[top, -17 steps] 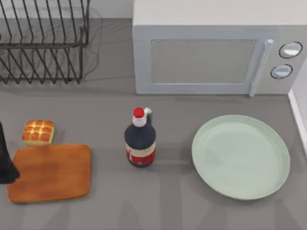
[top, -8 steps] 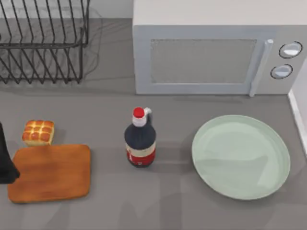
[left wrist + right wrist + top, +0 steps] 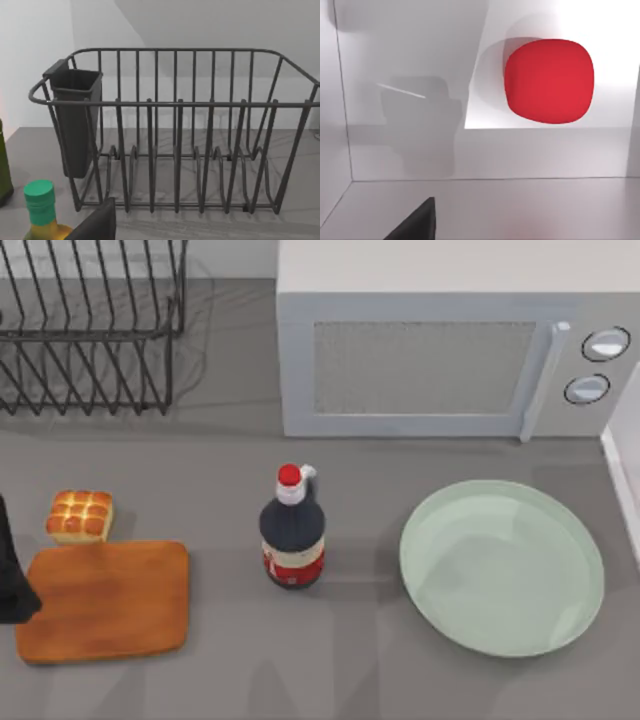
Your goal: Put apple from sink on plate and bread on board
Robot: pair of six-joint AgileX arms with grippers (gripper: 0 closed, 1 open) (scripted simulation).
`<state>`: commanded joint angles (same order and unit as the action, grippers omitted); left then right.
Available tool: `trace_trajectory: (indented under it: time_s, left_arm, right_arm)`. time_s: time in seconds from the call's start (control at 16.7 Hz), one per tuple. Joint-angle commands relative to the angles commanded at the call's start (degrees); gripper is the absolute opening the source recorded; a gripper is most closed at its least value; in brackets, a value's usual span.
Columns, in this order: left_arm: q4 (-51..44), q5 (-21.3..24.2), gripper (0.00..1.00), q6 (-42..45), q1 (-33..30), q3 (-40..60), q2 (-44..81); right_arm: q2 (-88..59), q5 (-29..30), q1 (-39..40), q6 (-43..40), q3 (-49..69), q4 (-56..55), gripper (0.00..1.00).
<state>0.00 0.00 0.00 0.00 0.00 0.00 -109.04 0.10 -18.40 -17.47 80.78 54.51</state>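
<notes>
The red apple (image 3: 549, 81) lies on the floor of the white sink (image 3: 470, 150) in the right wrist view, some way beyond a dark part of my right gripper (image 3: 415, 225). On the counter, the golden bread (image 3: 79, 516) sits just behind the far left corner of the wooden board (image 3: 105, 600). The mint-green plate (image 3: 502, 567) lies at the right with nothing on it. My left arm (image 3: 10, 580) stands at the left edge beside the board, and a dark part of my left gripper (image 3: 97, 225) faces the dish rack.
A dark bottle with a red cap (image 3: 292, 530) stands between board and plate. A microwave (image 3: 450, 340) fills the back right and a wire dish rack (image 3: 90, 330) the back left. A green-capped bottle (image 3: 40, 210) stands near the rack. The sink's white edge (image 3: 625, 460) borders the right.
Faint shading across the plate has shifted. Bread, board, bottle and left arm have not moved.
</notes>
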Motion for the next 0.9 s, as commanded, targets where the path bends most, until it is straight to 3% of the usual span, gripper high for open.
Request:
trace_trajectory:
  time_s: [0.24,0.6,0.9]
  left_arm:
    - [0.00,0.00,1.00,0.00,0.00,0.00,0.00]
    - [0.00,0.00,1.00,0.00,0.00,0.00,0.00]
    - [0.00,0.00,1.00,0.00,0.00,0.00,0.00]
  right_arm:
    - [-8.75,0.01,-1.47,-1.40,6.43,4.36,1.00]
    - [-9.35,0.02,-1.29,-1.46,6.80,4.60,1.00]
    - [-13.81,0.06,-1.34,-1.39,3.99,-1.97,1.00]
